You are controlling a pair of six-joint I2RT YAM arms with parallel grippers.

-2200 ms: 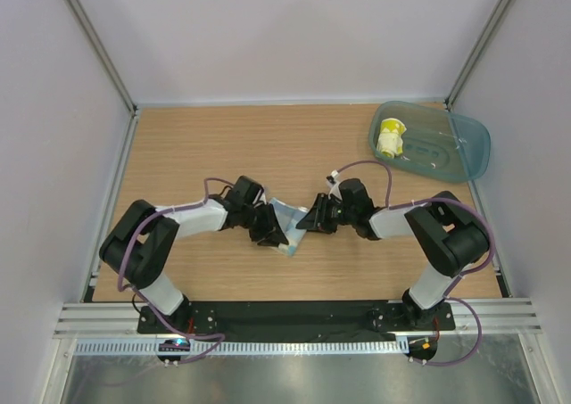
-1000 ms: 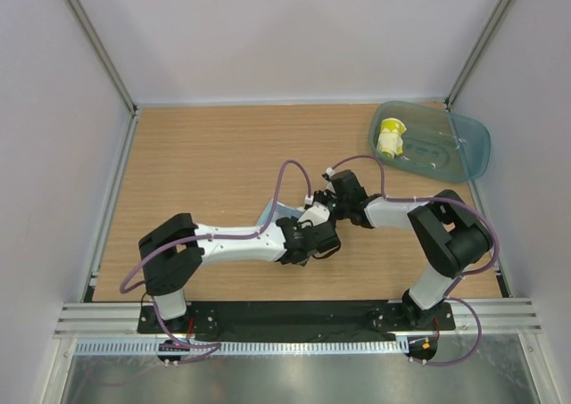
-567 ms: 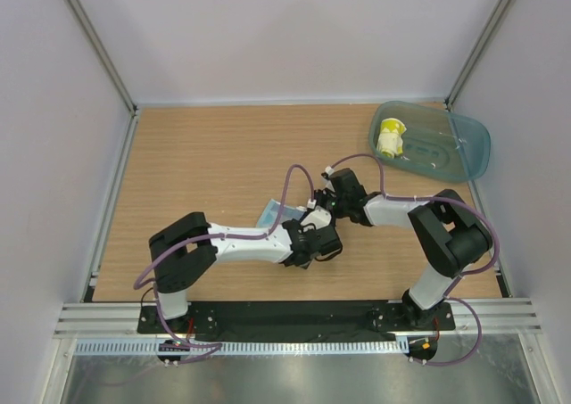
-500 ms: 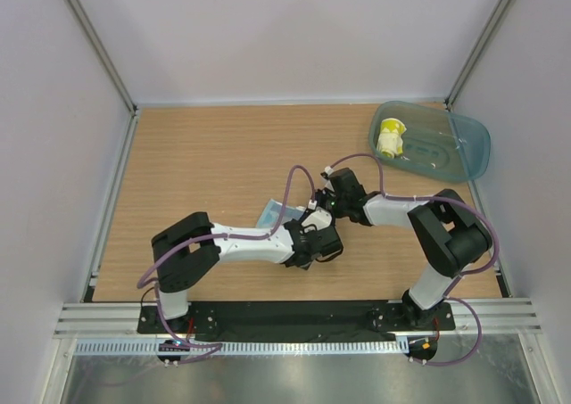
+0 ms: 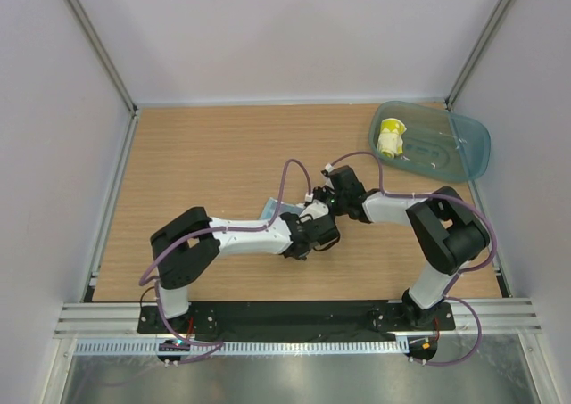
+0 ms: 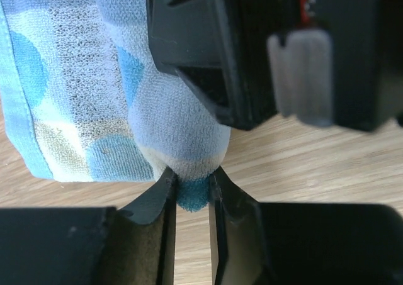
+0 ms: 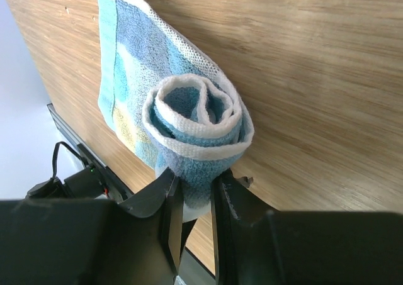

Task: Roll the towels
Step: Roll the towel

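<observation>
The light blue towel [image 7: 189, 118] is partly rolled, and its coiled end faces the right wrist view. My right gripper [image 7: 194, 183] is shut on that roll's lower edge. In the left wrist view the same towel [image 6: 75, 90] hangs in front, and my left gripper [image 6: 192, 179] is shut on its bunched tip, just under the right gripper's black body [image 6: 252, 46]. From above, the two grippers meet mid-table, left gripper [image 5: 312, 232], right gripper [image 5: 332, 199], with a bit of blue towel [image 5: 270, 208] showing beside them. The yellow towel [image 5: 390, 139] lies rolled in the tray.
A translucent teal tray [image 5: 464, 150] stands at the back right of the wooden table [image 5: 196, 163]. White walls and metal posts close in the sides and back. A black rail [image 5: 294, 319] runs along the near edge by the arm bases.
The left arm has turned its gripper and lowered it a little. Its jaws opened a little, then closed on the towel's tip. The right gripper has kept its grip and place.
</observation>
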